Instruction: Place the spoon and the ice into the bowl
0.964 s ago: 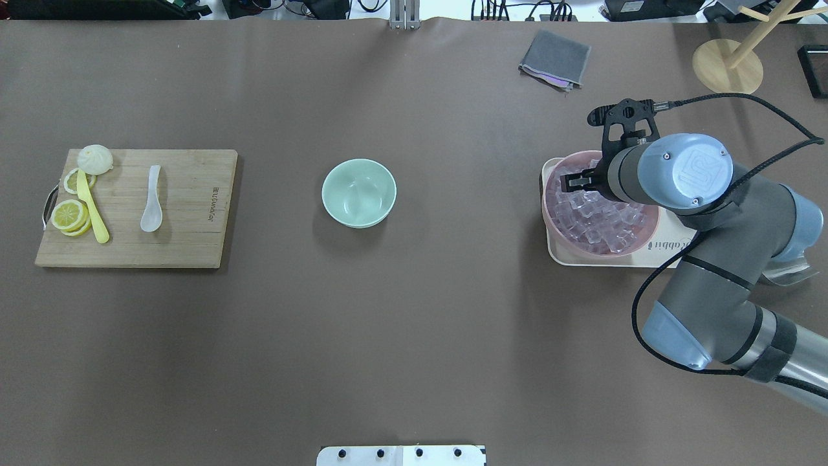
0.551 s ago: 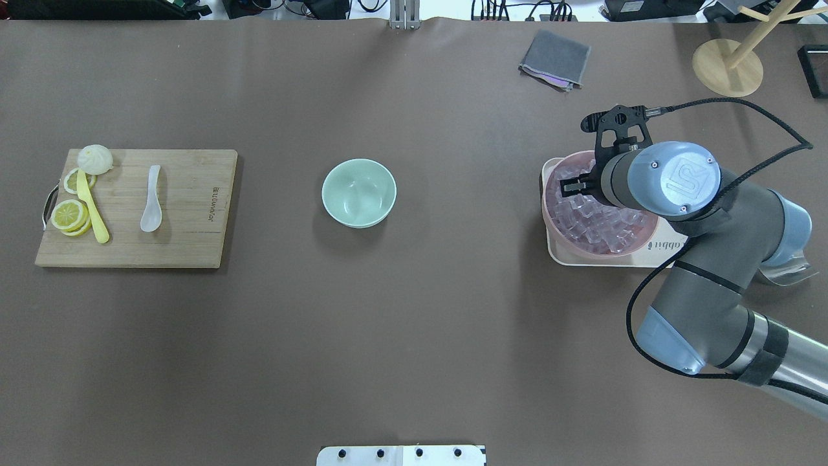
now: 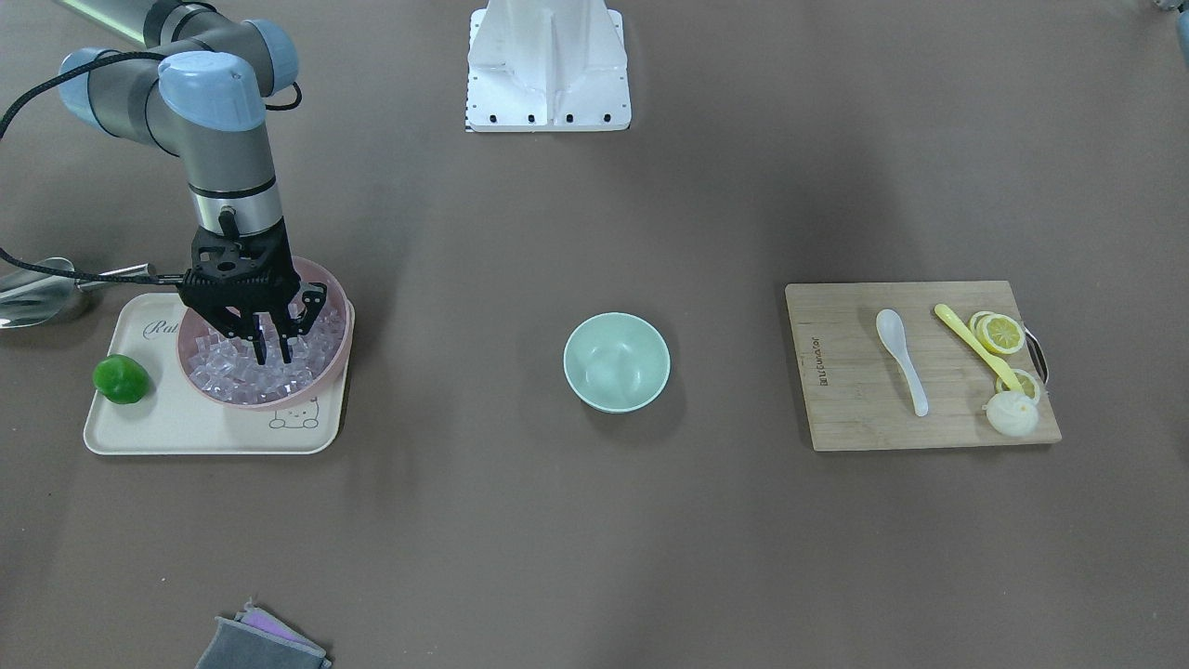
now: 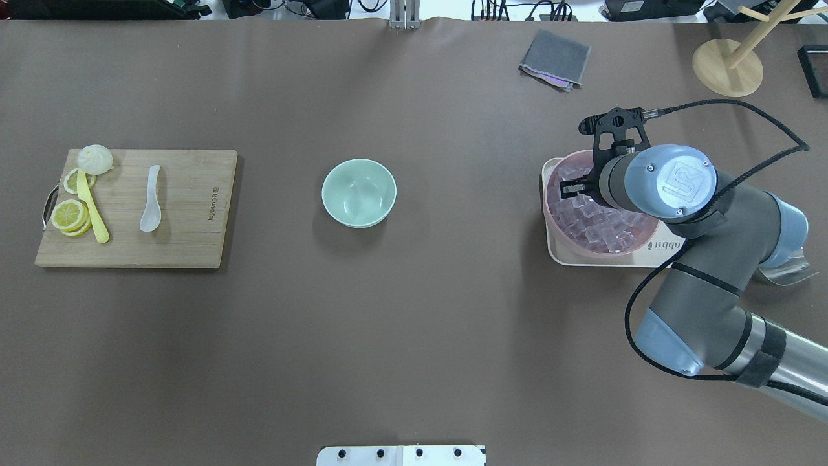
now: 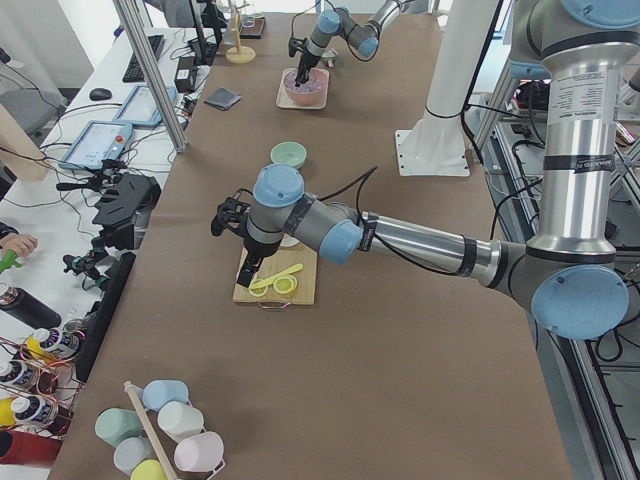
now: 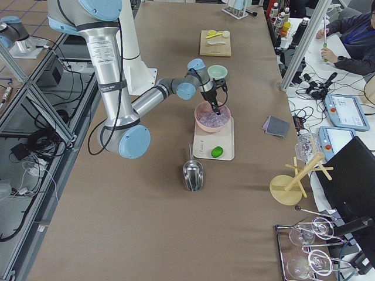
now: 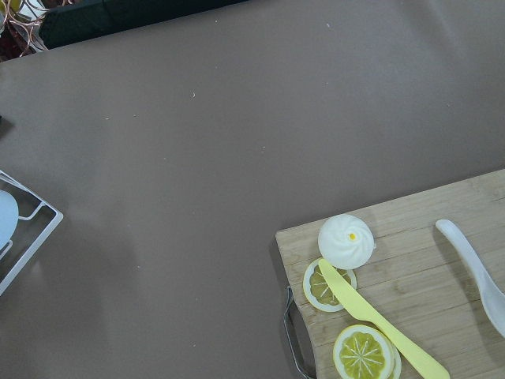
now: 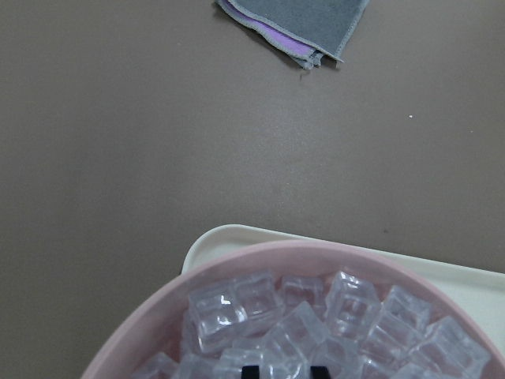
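Note:
The white spoon (image 4: 151,207) lies on a wooden cutting board (image 4: 187,220) at the left and also shows in the left wrist view (image 7: 473,268). The mint-green bowl (image 4: 359,193) stands empty mid-table. Clear ice cubes (image 3: 223,367) fill a pink bowl (image 3: 265,402) on a tray. My right gripper (image 3: 270,353) points down into that pile. Its fingertips (image 8: 251,369) stand about a cube's width apart with a cube between them. My left gripper (image 5: 247,275) hangs high over the cutting board, seen only from the side, so I cannot tell if it is open or shut.
The cream tray (image 3: 186,427) also holds a green lime (image 3: 121,379). A metal scoop (image 3: 32,297) lies beside it. A yellow knife (image 4: 94,213), lemon slices and a bun sit on the board. A grey cloth (image 4: 555,58) lies at the far side.
My right gripper has sunk slightly lower among the ice cubes. Spoon and green bowl have not moved.

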You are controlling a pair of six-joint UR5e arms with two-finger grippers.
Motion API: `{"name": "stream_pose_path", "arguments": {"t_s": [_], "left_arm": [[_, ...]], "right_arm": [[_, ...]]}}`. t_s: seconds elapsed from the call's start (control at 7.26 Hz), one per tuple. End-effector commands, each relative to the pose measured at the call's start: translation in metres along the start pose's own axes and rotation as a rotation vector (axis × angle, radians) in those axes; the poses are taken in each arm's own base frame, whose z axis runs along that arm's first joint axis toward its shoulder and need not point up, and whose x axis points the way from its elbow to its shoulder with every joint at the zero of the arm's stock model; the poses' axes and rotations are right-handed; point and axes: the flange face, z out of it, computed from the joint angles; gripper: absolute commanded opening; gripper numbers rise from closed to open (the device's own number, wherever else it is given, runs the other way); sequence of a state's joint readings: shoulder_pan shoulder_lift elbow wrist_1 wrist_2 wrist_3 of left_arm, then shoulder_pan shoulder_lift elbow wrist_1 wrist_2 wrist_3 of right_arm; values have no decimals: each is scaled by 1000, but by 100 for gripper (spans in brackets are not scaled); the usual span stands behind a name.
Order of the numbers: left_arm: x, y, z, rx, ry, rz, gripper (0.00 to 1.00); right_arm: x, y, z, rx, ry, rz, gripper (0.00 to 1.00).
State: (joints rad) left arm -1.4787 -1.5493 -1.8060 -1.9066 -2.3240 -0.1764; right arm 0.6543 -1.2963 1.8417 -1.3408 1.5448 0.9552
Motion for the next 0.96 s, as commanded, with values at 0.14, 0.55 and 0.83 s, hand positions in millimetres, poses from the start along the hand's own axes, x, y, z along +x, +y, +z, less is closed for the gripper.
{"name": "stream_pose_path", "arguments": {"t_s": [0.14,0.55,0.83], "left_arm": [[0,0,0,0,0,0,99],[1,0,0,-1,1,1,99],[1,0,0,-1,1,1,99]], "right_arm": [[-5,-17,-24,34,-40,21,0],[-63,-58,-69,91,-163,88,0],[-124,-66,-86,114,-239,68,0]]}}
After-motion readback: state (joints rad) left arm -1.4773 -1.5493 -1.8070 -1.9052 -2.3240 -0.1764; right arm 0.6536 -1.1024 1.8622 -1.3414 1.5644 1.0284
